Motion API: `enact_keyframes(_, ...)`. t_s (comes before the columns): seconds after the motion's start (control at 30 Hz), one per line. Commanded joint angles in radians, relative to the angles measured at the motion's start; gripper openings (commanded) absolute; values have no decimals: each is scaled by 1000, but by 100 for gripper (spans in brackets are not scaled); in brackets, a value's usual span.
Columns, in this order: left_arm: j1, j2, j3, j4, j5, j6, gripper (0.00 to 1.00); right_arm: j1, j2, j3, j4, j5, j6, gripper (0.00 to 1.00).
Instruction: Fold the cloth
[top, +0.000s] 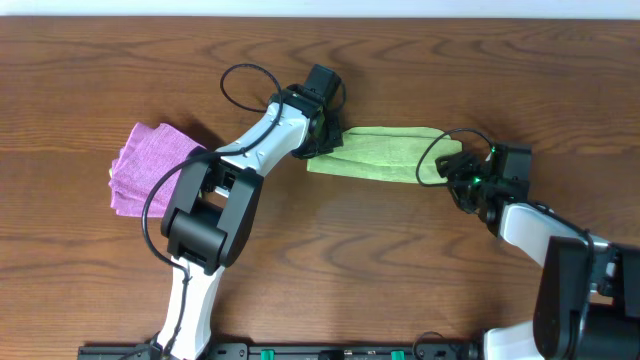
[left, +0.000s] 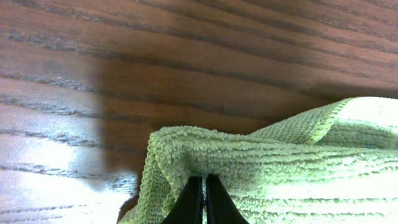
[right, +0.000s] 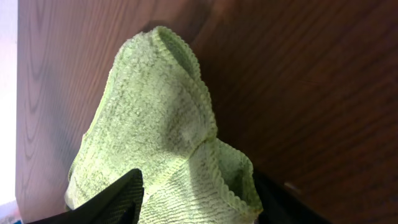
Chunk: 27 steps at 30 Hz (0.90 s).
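a: where is the green cloth (top: 385, 152) held?

b: it is laid on the worktop (top: 100, 80) as a long, narrow band. its long axis is run straight from the left fingers (left: 191, 205) to the right fingers (right: 121, 199). one short end is kept at each pair, so neither arm is nearer: each is already at its own end.

a: and how are the fingers set?

b: the left fingers are seen pressed together on the hem, with the cloth spread ahead of the tips and to one side. the right fingers are set apart over a bunched corner, which is judged to be not yet pinched between them.

a: what is the next move turned on?

b: one end is probably to be carried along that axis onto the other, so the band is halved. the middle must be left flat on the worktop.

a: is anything in the way?

b: a folded pink cloth (top: 145, 170) is lying to the left of the left fingers, well apart from the green one. between the two pairs of fingers only the cloth itself is seen.
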Motion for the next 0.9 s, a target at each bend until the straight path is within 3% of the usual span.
enact_keyframes(0.0,-2,29,-13,-32,-35,-16,6,9,68,-48,-35,93,6,56)
enact_keyframes(0.33,-2,29,-13,-63,-36,-16,6,10,145,-48,24,102,0,52)
enact_keyframes(0.53,-2,30,-13,-70,-36,-15,6,10,178,-48,32,98,-1,44)
enact_keyframes(0.7,-2,29,-13,-70,-37,-15,6,10,178,-47,61,90,-32,28)
enact_keyframes(0.8,-2,29,-13,-71,-37,-14,6,10,178,-37,80,63,-87,4)
enact_keyframes(0.87,-2,30,-13,-74,-36,-12,6,10,177,-23,79,33,-124,2)
